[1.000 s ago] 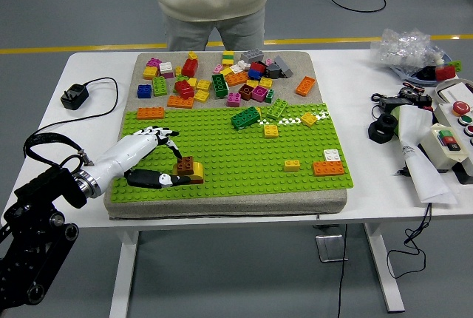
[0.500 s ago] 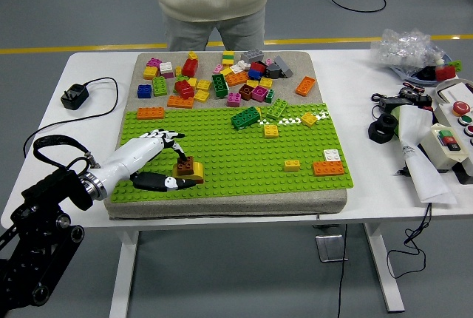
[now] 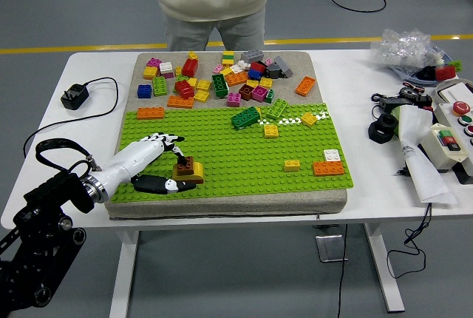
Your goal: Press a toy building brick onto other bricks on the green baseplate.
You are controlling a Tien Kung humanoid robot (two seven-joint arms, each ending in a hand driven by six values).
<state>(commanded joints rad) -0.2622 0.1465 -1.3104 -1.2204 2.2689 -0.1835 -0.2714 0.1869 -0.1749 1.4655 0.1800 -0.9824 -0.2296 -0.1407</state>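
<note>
Left hand reaches in over the near-left part of the green baseplate, fingers curled round a brown brick: thumb low at its near side, the other fingers above. Brown brick sits on top of a yellow brick at the fingertips. Loose brick pile lies well beyond the hand on the grey mat. Person stands at the far side of the desk.

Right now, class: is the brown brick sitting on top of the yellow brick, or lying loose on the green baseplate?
On top: the brown brick sits stacked on the yellow brick, above the green baseplate, between the left hand's fingers.
</note>
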